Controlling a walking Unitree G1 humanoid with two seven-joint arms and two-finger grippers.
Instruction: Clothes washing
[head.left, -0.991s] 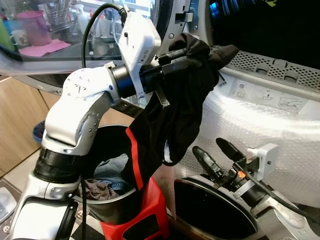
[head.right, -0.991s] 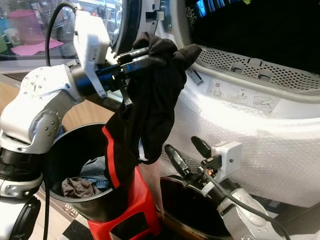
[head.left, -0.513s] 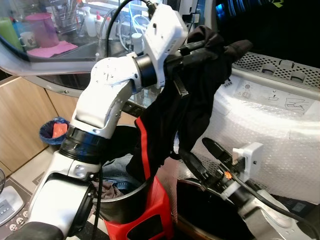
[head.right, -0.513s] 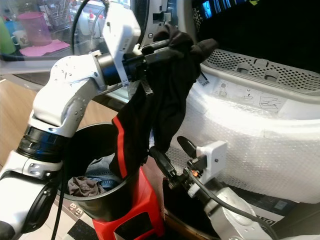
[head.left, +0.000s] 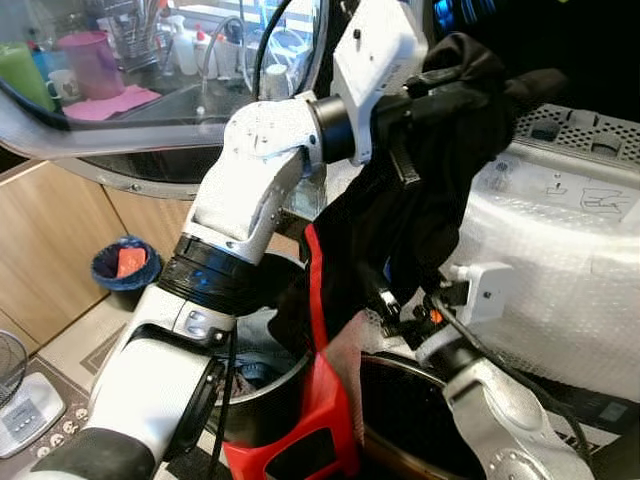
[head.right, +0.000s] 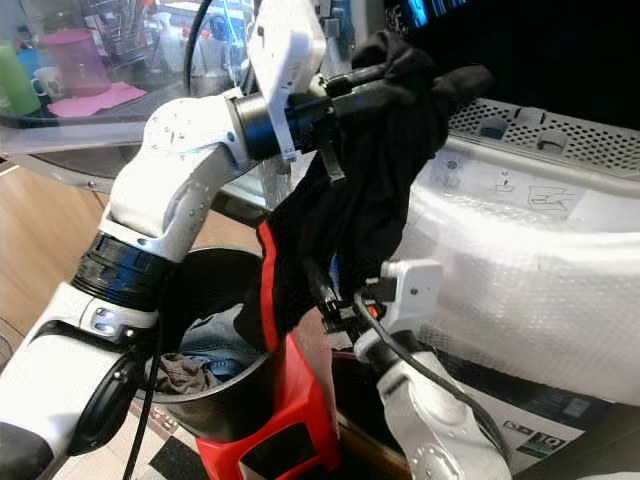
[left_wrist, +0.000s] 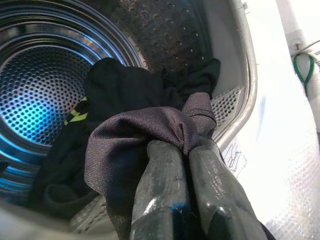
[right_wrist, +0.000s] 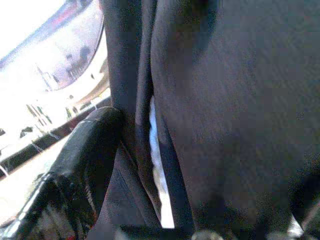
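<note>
The left gripper (left_wrist: 192, 165) is holding a black garment (head.left: 420, 200) up high at the washer's open door, its fingers (left_wrist: 160, 185) pressed together on a bunched fold of the cloth. The garment (black with a red stripe (head.left: 316, 300) down one side) is hanging from that grip, its top end reaching toward the drum (left_wrist: 35, 95) and its lower end trailing down to the rim of the black basket (head.right: 225, 395) on the near left. More dark laundry (left_wrist: 130, 90) is already lying in the drum mouth. Inside the basket, a few other clothes (head.right: 200, 360) are lying in a heap. The right gripper (right_wrist: 150, 140) is reaching up from the near right into the hanging cloth, with one finger (right_wrist: 82, 150) lying against the fabric; I cannot tell whether its jaws are apart or closed on it. A red stool (head.left: 325, 420) is standing just right of the basket.
</note>
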